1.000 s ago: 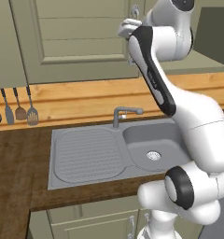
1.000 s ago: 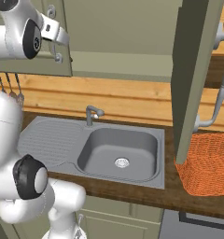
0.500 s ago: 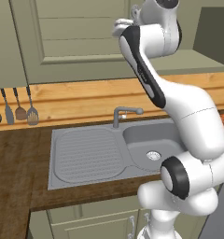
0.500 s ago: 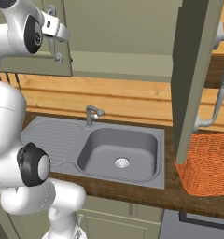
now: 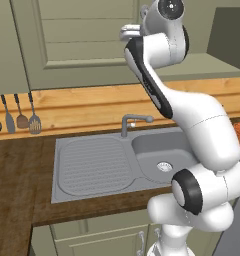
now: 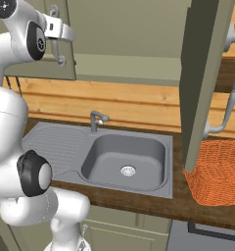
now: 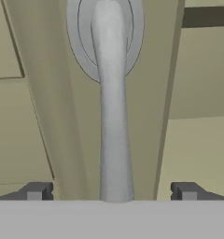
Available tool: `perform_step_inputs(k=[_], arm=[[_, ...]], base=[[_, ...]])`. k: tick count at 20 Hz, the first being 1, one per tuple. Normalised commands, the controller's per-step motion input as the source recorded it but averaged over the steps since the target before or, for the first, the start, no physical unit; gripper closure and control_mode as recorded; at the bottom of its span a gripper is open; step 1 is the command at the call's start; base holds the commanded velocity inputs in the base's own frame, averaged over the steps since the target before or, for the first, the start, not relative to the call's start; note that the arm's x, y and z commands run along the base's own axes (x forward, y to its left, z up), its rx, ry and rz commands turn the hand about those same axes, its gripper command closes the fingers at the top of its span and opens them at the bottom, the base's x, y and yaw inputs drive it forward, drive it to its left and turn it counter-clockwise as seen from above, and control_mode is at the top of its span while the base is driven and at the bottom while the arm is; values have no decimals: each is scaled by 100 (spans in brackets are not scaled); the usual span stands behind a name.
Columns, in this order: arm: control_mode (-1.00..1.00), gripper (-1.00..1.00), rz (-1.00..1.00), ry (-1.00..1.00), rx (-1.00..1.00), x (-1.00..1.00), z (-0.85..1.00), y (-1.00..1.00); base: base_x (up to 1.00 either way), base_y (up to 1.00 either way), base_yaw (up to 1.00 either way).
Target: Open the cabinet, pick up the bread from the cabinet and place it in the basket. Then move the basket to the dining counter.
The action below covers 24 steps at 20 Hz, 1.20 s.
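So from the left base view the white arm is reaching up at the big sage-green panelled wall cabinet (image 5: 67, 45), while the right base view shows the right-hand door swung out over the square orange woven-mesh basket (image 6: 218, 171) on the dark wood countertop, and I can't spot the bread anywhere. Hand view has the end effector (image 7: 111, 191) spread wide with the silver bar handle (image 7: 114, 140) between its fingertips, nothing gripped. My guess: close off-centre and the round bar slips out on the pull.

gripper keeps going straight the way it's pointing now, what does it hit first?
Most likely the silver bar handle of the left cabinet door: it runs between the open gripper's fingertips. The door panel lies just behind; the gap is hard to judge.
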Motion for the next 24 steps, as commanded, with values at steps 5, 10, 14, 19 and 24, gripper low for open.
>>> perform_step_inputs(k=[5, 10, 14, 19, 24], arm=[[-100, 100, 0, -1, 0, 16, 0, -2], [-100, 100, 0, 0, 0, 8, 0, 1], [-100, 100, 0, 0, 0, -2, 0, 0], [-100, 100, 0, 0, -3, -69, 0, 24], [-100, 100, 0, 0, -5, -94, 4, 55]], base=[[0, 0, 0], [0, 0, 0], [0, 0, 0], [0, 0, 0], [0, 0, 0]])
